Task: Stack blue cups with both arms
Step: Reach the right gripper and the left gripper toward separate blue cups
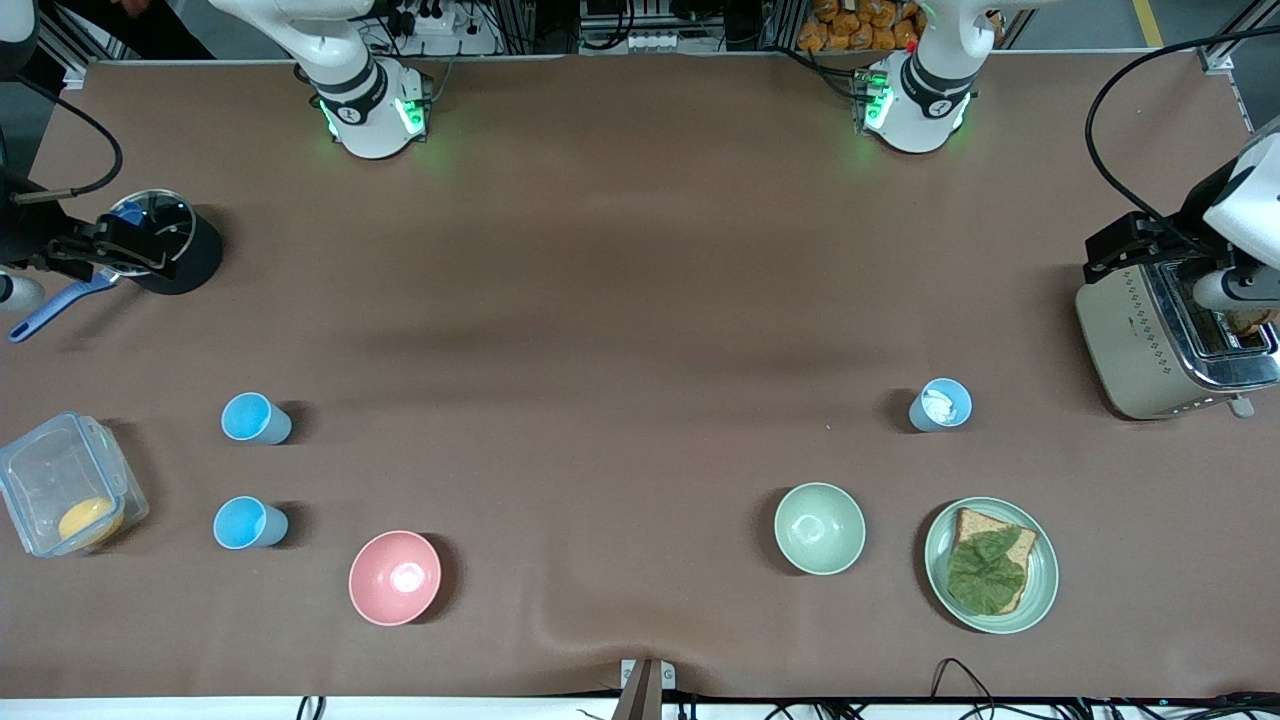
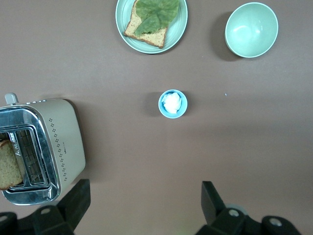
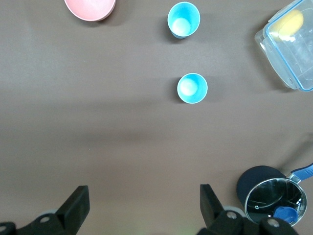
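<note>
Two bright sky-blue cups stand upright toward the right arm's end of the table, one [image 1: 255, 417] farther from the front camera than the other [image 1: 248, 523]. Both show in the right wrist view [image 3: 192, 88] [image 3: 183, 19]. A paler blue cup [image 1: 941, 405] with white inside stands toward the left arm's end and shows in the left wrist view [image 2: 172, 104]. My left gripper [image 2: 145, 197] is open and empty, high over bare table near the toaster. My right gripper [image 3: 144, 198] is open and empty, high over bare table near the pot. Both grippers show in the front view.
A pink bowl [image 1: 395, 577] sits beside the nearer sky-blue cup. A pale green bowl [image 1: 819, 527] and a plate [image 1: 1040, 590] with bread and a leaf sit nearer the front camera than the pale cup. A toaster [image 1: 1130, 340], a black pot [image 1: 175, 255] and a clear box [image 1: 60, 480] stand at the table's ends.
</note>
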Tool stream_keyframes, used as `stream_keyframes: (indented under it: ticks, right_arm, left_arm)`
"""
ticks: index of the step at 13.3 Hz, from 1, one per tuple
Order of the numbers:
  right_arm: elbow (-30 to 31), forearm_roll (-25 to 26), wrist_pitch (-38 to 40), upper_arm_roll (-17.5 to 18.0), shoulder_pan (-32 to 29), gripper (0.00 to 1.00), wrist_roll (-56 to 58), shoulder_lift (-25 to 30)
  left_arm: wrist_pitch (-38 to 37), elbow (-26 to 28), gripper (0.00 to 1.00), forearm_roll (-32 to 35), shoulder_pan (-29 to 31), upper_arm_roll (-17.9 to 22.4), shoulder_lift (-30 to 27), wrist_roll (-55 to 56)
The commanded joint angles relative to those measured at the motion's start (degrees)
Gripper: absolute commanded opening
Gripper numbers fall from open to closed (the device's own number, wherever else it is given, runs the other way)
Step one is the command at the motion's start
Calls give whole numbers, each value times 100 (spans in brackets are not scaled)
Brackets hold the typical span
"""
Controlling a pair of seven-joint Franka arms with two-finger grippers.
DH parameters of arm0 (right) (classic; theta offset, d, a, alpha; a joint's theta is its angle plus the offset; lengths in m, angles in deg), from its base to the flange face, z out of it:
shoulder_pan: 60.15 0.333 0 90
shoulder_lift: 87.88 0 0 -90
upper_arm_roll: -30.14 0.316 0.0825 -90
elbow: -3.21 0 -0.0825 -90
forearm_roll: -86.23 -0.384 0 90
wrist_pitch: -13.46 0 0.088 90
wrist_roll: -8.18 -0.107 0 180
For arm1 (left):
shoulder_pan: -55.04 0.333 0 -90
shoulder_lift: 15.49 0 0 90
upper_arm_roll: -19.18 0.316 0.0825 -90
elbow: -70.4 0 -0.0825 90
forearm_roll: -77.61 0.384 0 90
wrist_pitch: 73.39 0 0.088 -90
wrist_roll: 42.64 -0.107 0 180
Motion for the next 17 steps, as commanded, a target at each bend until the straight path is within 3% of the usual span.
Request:
stream_keyframes:
  ticks: [1, 7, 10, 17]
  right_arm:
    - [17, -29, 38, 2, -16, 100, -54, 37]
    - [17, -38, 38, 10, -25, 100, -54, 37]
    - [17, -38, 38, 2, -25, 100, -54, 28]
    - [95, -29, -15, 1, -173, 100, -72, -121]
  left_arm:
    - [-158, -174, 100, -89, -1, 19, 56, -48]
    - [-149, -139, 100, -37, 17, 46, 162, -118]
    - [-114, -51, 100, -36, 69, 37, 477, -118]
    - [1606, 1827, 100, -36, 201, 37, 312, -110]
